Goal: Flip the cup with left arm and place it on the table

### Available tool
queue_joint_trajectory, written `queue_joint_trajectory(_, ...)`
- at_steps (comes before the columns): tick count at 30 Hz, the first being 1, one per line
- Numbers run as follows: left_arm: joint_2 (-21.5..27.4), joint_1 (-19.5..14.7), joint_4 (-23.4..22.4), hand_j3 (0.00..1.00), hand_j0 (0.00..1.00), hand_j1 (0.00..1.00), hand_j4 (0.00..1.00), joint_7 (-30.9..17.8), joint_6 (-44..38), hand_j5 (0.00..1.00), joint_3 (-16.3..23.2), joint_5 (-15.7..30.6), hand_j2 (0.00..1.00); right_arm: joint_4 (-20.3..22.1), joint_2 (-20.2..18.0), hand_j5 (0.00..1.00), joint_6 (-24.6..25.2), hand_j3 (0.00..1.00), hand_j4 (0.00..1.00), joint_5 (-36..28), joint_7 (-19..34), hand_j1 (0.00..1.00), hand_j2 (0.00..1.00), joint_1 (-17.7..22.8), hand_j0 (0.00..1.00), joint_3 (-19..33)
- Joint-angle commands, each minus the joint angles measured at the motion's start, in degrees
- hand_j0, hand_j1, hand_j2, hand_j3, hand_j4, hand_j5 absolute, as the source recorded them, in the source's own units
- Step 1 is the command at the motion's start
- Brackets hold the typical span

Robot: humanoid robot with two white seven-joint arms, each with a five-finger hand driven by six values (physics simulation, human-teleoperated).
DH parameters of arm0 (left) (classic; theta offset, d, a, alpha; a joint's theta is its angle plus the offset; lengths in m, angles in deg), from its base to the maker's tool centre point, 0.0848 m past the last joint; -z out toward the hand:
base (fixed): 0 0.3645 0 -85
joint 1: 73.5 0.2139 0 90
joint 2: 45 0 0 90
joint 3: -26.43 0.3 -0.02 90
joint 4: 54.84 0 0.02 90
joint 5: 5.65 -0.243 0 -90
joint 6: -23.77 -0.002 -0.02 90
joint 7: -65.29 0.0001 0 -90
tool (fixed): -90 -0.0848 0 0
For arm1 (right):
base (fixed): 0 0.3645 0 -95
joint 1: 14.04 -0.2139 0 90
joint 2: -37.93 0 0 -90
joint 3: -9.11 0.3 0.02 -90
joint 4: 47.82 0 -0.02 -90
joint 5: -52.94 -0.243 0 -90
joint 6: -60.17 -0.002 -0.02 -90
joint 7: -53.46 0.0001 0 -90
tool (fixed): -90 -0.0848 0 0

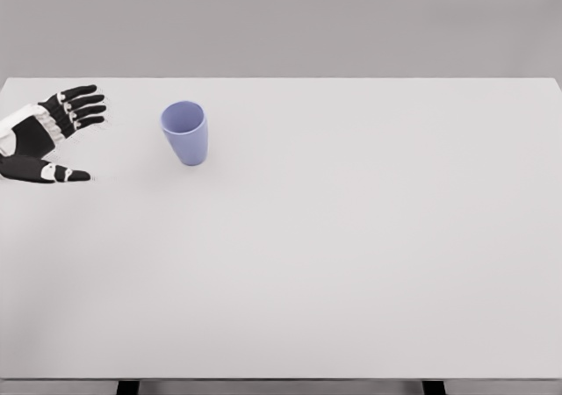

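Observation:
A light purple cup [185,132] stands upright on the white table [351,237], its open mouth facing up, in the far left part of the head view. My left hand [75,136] hovers at the picture's left edge, a short way left of the cup and apart from it. Its black fingers [83,105] are spread toward the cup and the thumb [61,174] points right lower down. It holds nothing. The right arm does not show.
The table's far edge runs just behind the cup and hand, against a plain grey wall. Its front edge lies along the bottom of the picture, with two dark legs below it.

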Motion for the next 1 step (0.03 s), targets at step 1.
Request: queue_joint_trajectory(1, 3.2, 0.09, 1.63, 1.0, 1.0, 1.0, 1.0, -1.53, 4.25, 1.0, -1.74, 0.52, 1.0, 0.0, 0.0, 1.0, 0.0, 1.0, 1.0, -0.04, 0.01, 1.0, 1.0, 0.0, 1.0, 0.0)
